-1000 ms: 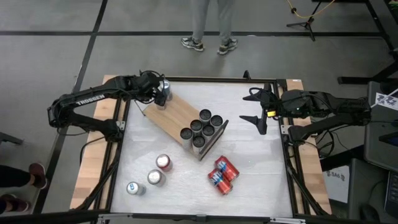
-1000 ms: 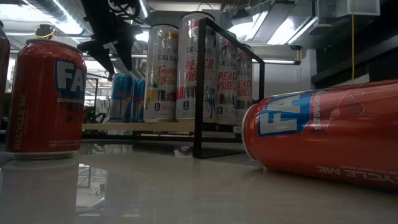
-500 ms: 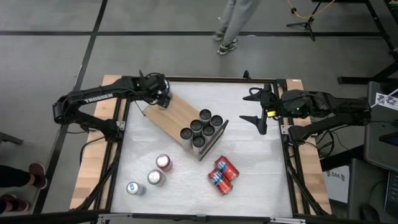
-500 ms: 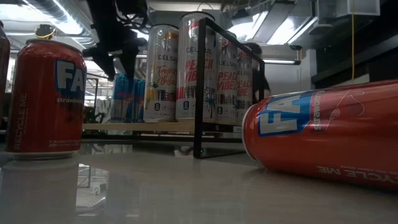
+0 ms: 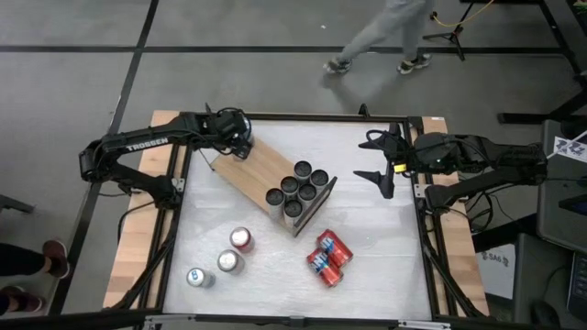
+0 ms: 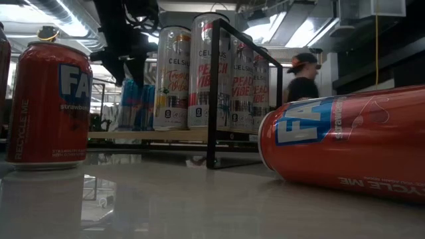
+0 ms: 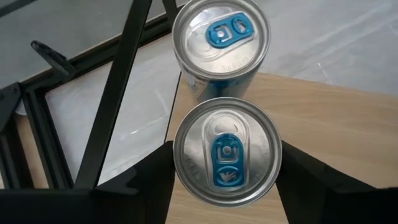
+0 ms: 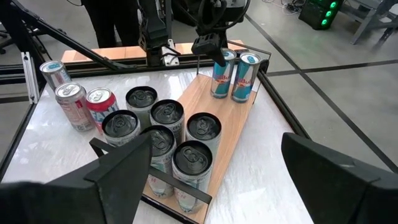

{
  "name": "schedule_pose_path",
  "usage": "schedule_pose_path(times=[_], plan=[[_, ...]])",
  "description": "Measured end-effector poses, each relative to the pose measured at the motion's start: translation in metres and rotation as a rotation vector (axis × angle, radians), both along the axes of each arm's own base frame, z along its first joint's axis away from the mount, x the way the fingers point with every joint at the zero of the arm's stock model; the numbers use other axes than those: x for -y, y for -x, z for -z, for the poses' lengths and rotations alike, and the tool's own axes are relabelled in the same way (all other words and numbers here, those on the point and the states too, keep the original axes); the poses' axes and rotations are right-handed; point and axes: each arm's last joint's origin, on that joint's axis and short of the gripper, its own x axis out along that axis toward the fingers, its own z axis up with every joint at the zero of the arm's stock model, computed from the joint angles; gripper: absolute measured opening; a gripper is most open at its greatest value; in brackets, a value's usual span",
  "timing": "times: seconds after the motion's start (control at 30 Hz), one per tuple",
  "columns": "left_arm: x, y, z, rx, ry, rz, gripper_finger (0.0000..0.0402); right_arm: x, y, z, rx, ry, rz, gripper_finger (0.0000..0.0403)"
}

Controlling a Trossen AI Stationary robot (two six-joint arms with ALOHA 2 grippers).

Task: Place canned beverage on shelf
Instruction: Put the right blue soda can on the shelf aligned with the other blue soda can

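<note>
Now left tool (image 7: pixel 225 186) (astride blue can (image 7: pixel 226 152))

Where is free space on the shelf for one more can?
The shelf is bare in the middle, between the two blue cans under the left tool and the six tall cans. That end, by the wire frame, is crowded.

The white table (image 5: pixel 385 247) carries a light-wood shelf (image 5: pixel 261 170) on a black wire frame, set at a slant. Six tall cans (image 5: pixel 296 190) cluster at one end of its board, two slim blue cans (image 8: pixel 232 75) at the other. On the table itself stand three upright cans (image 5: pixel 223 259), and two red cans (image 5: pixel 328 257) lie on their sides.
</note>
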Motion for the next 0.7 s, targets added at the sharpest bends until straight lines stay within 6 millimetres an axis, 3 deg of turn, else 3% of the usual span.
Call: schedule_pose_path(times=[0.4, 0.7], plan=[[-0.001, 0.000, 0.000, -0.067, -0.020, 0.118, 0.0219, 0.000, 0.000, 0.000, 0.000, 0.000, 0.000, 0.0353], [-0.006, 0.011, -0.006, -0.044, 0.010, 0.143, 0.0220, 0.000, 0.000, 0.000, 0.000, 0.000, 0.000, 0.0353]])
